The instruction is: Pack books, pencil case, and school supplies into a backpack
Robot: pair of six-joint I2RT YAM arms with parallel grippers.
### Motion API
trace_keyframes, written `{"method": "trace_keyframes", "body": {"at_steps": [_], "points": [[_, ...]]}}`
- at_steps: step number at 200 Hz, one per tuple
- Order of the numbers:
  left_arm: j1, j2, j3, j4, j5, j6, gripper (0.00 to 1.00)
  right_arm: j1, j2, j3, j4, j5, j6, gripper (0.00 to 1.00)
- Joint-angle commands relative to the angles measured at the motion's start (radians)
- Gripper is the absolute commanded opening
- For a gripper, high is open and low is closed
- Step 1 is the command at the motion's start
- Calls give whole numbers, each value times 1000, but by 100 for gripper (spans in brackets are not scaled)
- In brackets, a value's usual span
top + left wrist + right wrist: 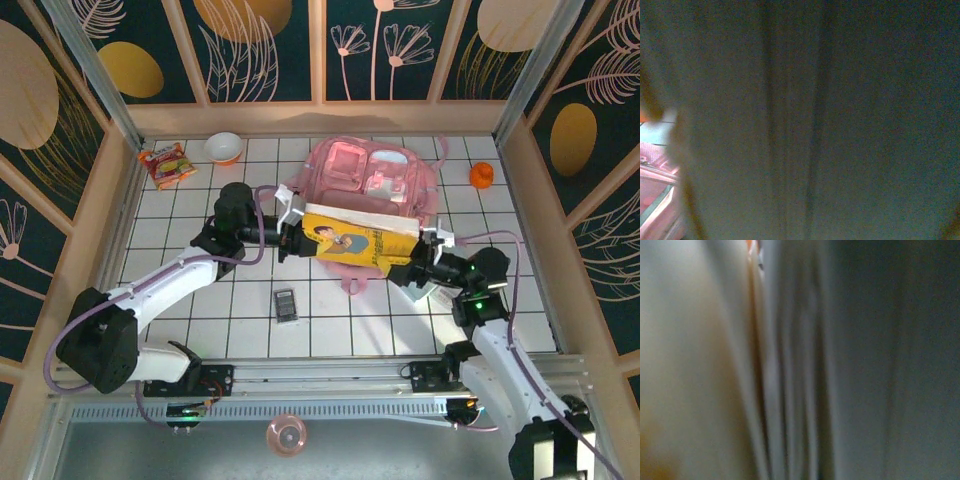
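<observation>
From above, the yellow book (350, 240) hangs across the front of the pink backpack (370, 175), which lies on the white tiled desk (180, 215). The left hand (293, 236) pinches the book's left end. The right hand (413, 262) is at the book's right end, but one cannot tell if its fingers are squeezing or loose. The small grey calculator (286, 303) lies on the desk near the arms, apart from the backpack.

The left wrist camera is very close to the book (815, 125), a dark blur with long lines. A bit of the backpack (655, 190) shows in the bottom left corner.

The right wrist camera sees the book (805, 365) as pale and grey stripes, too blurry to say more.
</observation>
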Motion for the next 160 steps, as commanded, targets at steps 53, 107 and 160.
{"method": "trace_keyframes", "body": {"at_steps": [53,107,160], "points": [[-8,-22,63,-162,-241,198,52,-53,11,129,-168,104,-34,0],[-8,13,114,-361,-599,578,75,-175,-101,160,-531,734,174,0],[-38,302,326,-531,-694,825,79,-174,-164,171,-707,896,195,0]]}}
